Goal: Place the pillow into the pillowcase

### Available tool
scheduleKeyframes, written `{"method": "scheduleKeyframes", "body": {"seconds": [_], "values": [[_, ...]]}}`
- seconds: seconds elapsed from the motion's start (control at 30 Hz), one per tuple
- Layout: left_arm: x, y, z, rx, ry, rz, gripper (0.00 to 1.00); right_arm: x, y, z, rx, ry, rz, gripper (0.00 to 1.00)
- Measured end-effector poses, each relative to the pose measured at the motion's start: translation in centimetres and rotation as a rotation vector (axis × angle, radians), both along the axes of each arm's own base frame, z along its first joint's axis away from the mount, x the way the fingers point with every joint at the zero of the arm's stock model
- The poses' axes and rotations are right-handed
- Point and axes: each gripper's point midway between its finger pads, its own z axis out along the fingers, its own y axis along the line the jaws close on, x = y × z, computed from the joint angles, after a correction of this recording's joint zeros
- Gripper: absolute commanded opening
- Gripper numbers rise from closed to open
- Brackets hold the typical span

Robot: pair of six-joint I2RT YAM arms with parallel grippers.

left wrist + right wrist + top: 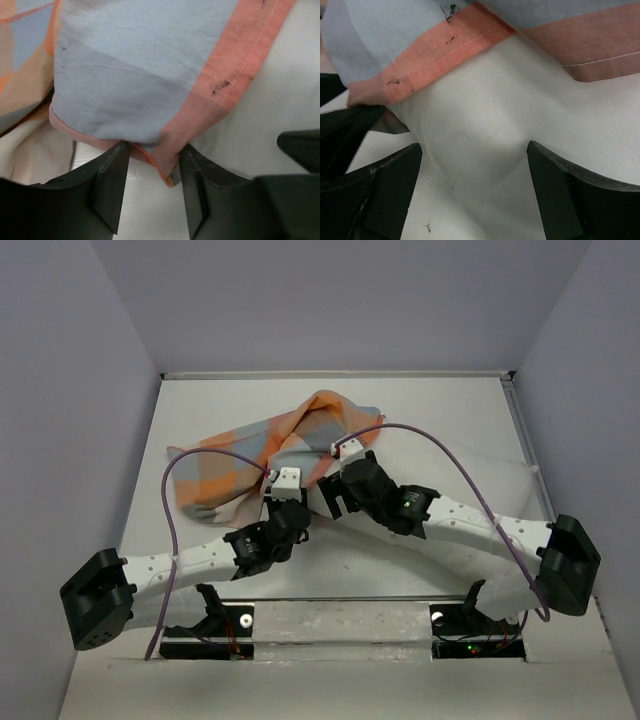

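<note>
The checked pillowcase lies bunched at the middle back of the table. The white pillow lies to its right, one end under the case's hem. My left gripper is at the case's near edge. In the left wrist view it is open, with the orange hem corner hanging between the jaws against the right finger. My right gripper is open wide. In the right wrist view it straddles a bulge of the pillow, just below the orange hem.
White walls close off the table at the back and both sides. Purple cables arc over both arms. The two arms meet close together at the table's middle.
</note>
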Motion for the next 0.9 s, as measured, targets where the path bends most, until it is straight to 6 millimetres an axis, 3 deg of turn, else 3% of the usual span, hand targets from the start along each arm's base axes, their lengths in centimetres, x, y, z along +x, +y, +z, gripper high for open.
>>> {"method": "scheduleKeyframes", "body": {"seconds": [0.03,0.07,0.1,0.17,0.23,0.33,0.37,0.4,0.43,0.57,0.73,0.8,0.83,0.87,0.9], "values": [[0.3,0.3,0.0,0.002,-0.003,0.011,0.37,0.1,0.1,-0.3,-0.028,-0.008,-0.006,0.95],[0.6,0.6,0.1,0.007,-0.008,0.023,0.18,0.1,0.2,-0.7,-0.063,-0.017,-0.008,0.96],[0.9,0.7,0.2,0.007,-0.012,0.029,0.1,0.2,0.2,-1.0,-0.089,-0.024,-0.014,0.96],[1.4,1.0,0.6,0.004,-0.023,0.036,0.0,0.3,0.3,-2.0,-0.149,-0.032,-0.022,0.98],[1.6,0.8,0.9,0.0,-0.029,0.027,0.0,0.5,0.2,-2.7,-0.195,-0.038,-0.034,0.99],[1.5,0.0,1.2,-0.022,-0.03,-0.011,0.0,1.0,0.2,-3.2,-0.226,-0.042,-0.051,0.57],[1.4,-0.4,1.4,-0.038,-0.027,-0.032,0.0,1.2,0.4,-3.4,-0.232,-0.045,-0.063,0.23],[1.3,-0.7,1.8,-0.062,-0.028,-0.054,0.0,1.4,0.4,-3.5,-0.237,-0.047,-0.073,0.06],[1.2,-1.1,2.3,-0.085,-0.033,-0.072,0.0,1.7,0.6,-3.8,-0.24,-0.046,-0.082,0.0],[0.3,-2.9,4.4,-0.191,-0.047,-0.173,0.0,2.2,2.0,-2.7,-0.107,-0.049,-0.093,0.0],[-0.2,-5.5,6.9,-0.262,-0.047,-0.291,0.0,1.6,1.1,2.9,0.137,-0.113,-0.09,0.0],[-0.1,-7.1,9.4,-0.301,-0.068,-0.337,0.0,0.9,0.3,5.7,0.23,-0.152,-0.091,0.0],[0.1,-8.5,11.9,-0.335,-0.093,-0.377,0.0,0.7,-0.1,7.2,0.275,-0.175,-0.093,0.0],[0.2,-8.9,12.5,-0.343,-0.098,-0.39,0.0,0.5,-0.4,8.8,0.32,-0.199,-0.096,0.0],[0.3,-10.1,14.7,-0.374,-0.122,-0.426,0.0,0.5,-0.7,10.4,0.368,-0.226,-0.103,0.0]]}}
